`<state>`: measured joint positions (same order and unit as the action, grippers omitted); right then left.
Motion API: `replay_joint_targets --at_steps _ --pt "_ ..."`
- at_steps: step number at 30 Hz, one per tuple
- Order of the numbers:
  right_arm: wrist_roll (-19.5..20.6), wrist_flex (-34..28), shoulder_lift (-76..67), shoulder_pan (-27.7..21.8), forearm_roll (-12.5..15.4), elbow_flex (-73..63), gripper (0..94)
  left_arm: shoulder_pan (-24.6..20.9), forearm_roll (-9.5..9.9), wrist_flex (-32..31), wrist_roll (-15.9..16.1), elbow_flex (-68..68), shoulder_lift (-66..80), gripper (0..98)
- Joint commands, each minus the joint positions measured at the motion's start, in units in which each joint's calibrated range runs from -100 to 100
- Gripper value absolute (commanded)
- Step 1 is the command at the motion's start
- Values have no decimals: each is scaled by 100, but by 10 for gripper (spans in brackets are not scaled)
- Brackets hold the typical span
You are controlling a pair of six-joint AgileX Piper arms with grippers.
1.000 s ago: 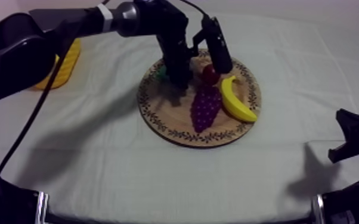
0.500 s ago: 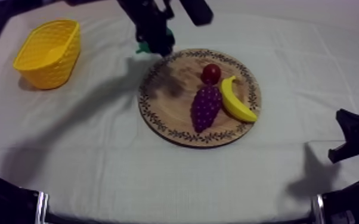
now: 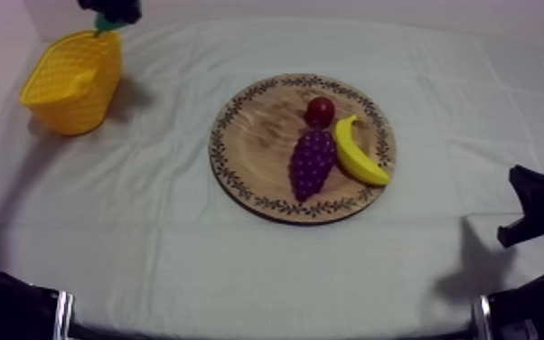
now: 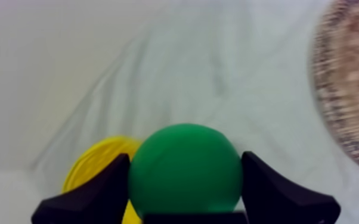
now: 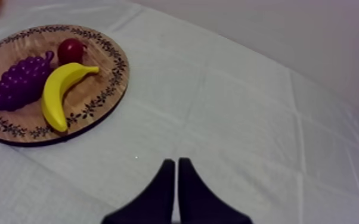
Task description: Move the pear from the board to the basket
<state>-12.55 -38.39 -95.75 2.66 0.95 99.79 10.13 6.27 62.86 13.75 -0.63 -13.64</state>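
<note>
My left gripper point(image 3: 111, 13) hangs above the far rim of the yellow basket point(image 3: 70, 81) at the table's far left, shut on the green pear point(image 3: 104, 23). In the left wrist view the pear point(image 4: 185, 169) sits between the two black fingers point(image 4: 98, 193), with the basket's yellow rim point(image 4: 95, 158) just behind it. The round wooden board point(image 3: 257, 136) lies mid-table and holds a bunch of grapes point(image 3: 312, 161), a banana point(image 3: 357, 154) and a small red fruit point(image 3: 320, 111). My right gripper point(image 5: 175, 173) is shut on nothing, over bare cloth near the board point(image 5: 107, 89).
The right arm point(image 3: 538, 217) rests low at the table's right edge. Grey-white cloth lies between the basket and the board. The table's back edge runs close behind the basket.
My left arm has lifted the pear off the board and carried it left and back, from the board's far-left rim to above the basket. The right arm has stayed still.
</note>
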Motion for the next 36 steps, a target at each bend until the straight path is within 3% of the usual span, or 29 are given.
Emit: replay_joint_targets --at_steps 1,6,13,17,21,26,33,36 --pt "-2 0 -1 2 0 -1 3 -504 5 -30 46 -41 -129 650" --pt "-2 0 -1 7 0 -1 3 -887 23 22 138 -417 -672 708" --pt "-2 0 -1 10 0 -1 3 -1060 102 -11 62 -615 -1138 914" --pt "-2 0 -1 10 0 -1 3 -1079 54 -189 -10 -252 -867 937" --pt "-2 0 -1 10 0 -1 3 -1072 -202 -556 -94 603 32 859" --pt "-2 0 -1 10 0 -1 3 -1091 -697 -1046 -192 2016 1720 724" --pt "-2 0 -1 10 0 -1 3 -1049 -815 -1378 -446 3526 3852 545" --pt "-2 0 -1 10 0 -1 3 -1066 -822 -1645 -605 4337 4782 424"
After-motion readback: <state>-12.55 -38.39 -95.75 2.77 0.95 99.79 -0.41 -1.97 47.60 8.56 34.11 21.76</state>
